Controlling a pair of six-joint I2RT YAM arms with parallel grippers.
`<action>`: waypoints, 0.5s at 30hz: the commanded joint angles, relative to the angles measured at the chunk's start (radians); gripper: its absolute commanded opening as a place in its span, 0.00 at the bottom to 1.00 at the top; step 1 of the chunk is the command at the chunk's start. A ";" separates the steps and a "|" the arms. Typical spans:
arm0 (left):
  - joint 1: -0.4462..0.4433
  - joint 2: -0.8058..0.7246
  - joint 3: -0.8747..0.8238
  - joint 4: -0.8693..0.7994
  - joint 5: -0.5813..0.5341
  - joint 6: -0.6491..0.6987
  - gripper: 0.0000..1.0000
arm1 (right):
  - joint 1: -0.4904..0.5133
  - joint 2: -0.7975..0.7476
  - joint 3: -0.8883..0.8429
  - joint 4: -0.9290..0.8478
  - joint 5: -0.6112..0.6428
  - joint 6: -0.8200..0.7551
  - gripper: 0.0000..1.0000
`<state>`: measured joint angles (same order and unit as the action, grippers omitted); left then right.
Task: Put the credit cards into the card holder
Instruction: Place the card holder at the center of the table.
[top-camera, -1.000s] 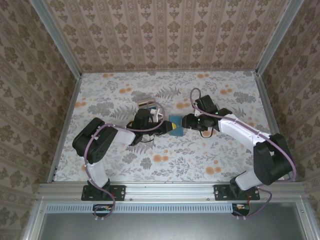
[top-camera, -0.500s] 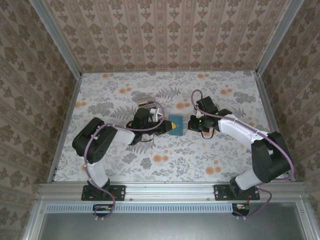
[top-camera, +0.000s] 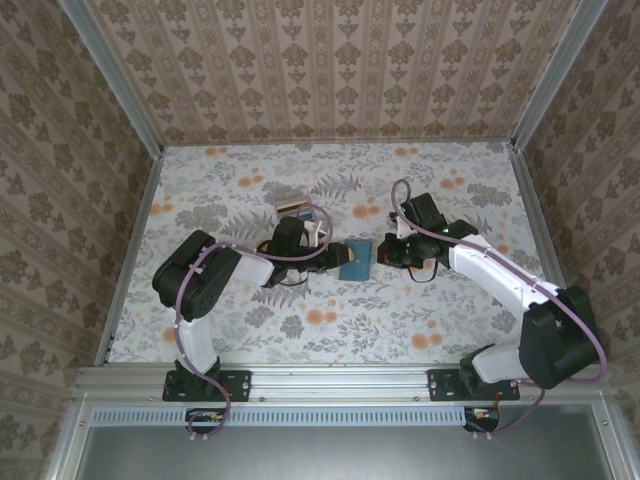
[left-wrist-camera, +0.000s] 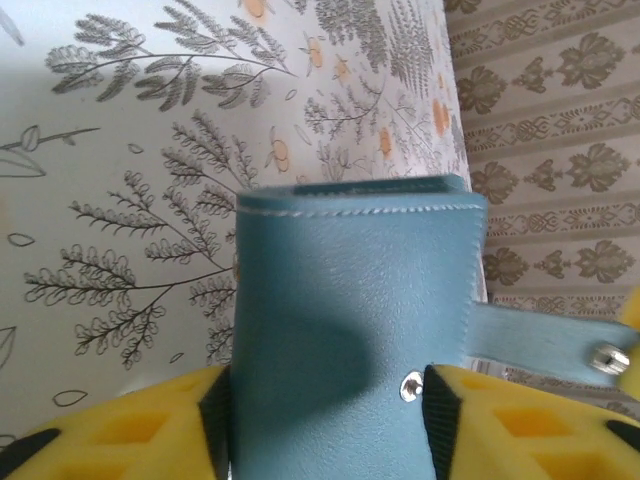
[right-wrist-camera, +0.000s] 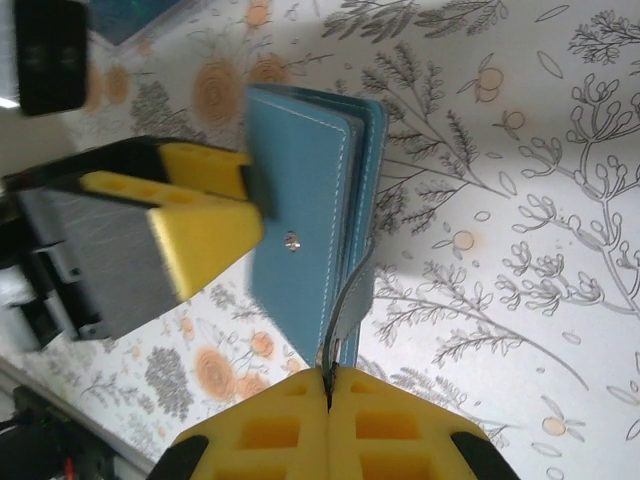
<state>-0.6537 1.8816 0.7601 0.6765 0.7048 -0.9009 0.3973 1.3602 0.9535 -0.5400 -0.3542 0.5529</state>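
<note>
The teal-blue card holder (top-camera: 355, 261) is held up above the flowered table between my two grippers. In the left wrist view the card holder (left-wrist-camera: 350, 320) sits between my left gripper's (left-wrist-camera: 328, 395) yellow fingers, which stand apart, open, along its sides. My right gripper (right-wrist-camera: 328, 378) is shut on the holder's thin strap (right-wrist-camera: 350, 300), which curves up from the closed case (right-wrist-camera: 300, 200). Seen from above, the left gripper (top-camera: 335, 258) is at the holder's left edge and the right gripper (top-camera: 383, 250) at its right. Small coloured credit cards (top-camera: 293, 206) show behind the left arm, too small to tell apart.
A pale card stand (top-camera: 292, 213) stands just behind the left wrist. A dark blue flat shape (right-wrist-camera: 140, 15) lies at the top left of the right wrist view. Metal rails and patterned walls (top-camera: 320, 60) edge the table.
The left gripper has opened off the holder. The right gripper has shut on the strap and drawn slightly right, and the holder has shifted and tilted a little.
</note>
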 joint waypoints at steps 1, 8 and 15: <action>0.006 0.002 0.026 -0.026 0.009 0.048 0.63 | -0.002 -0.028 0.018 -0.047 -0.066 -0.003 0.00; 0.011 -0.022 -0.027 -0.001 0.011 0.092 0.71 | -0.001 0.023 0.018 -0.020 -0.126 -0.008 0.00; 0.011 -0.023 -0.050 0.062 0.068 0.094 0.71 | -0.001 0.092 0.013 0.036 -0.150 0.007 0.00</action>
<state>-0.6464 1.8820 0.7296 0.7040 0.7246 -0.8394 0.3973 1.4517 0.9562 -0.5529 -0.4595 0.5529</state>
